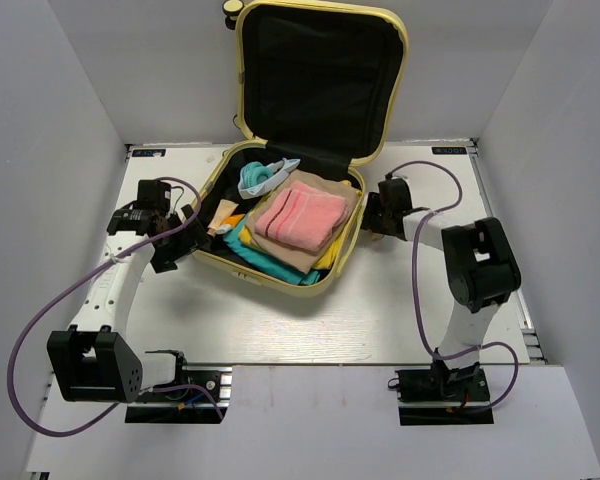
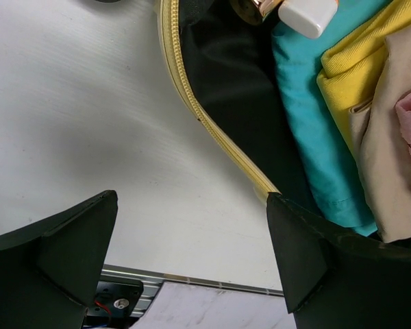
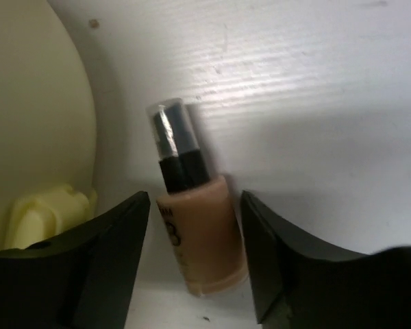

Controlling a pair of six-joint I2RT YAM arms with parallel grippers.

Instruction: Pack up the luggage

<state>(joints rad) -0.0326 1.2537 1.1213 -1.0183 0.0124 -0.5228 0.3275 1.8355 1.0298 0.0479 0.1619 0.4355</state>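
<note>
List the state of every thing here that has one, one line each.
luggage, open, lid raised, lying flat on the table.
pink towel, folded, on top of the packed clothes.
foundation bottle, capped, lying on the table outside the luggage.
left gripper, jaws open, empty, at the luggage rim.
right gripper, jaws open, straddling the foundation bottle.

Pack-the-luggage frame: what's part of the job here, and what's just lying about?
Job:
- luggage, lid open
- pink towel, beige cloth, teal garment and pale blue roll, all inside it
- foundation bottle, on the table between the open right gripper's fingers
- left gripper, open at the rim

Not job:
- purple cables
- arm base plates
</note>
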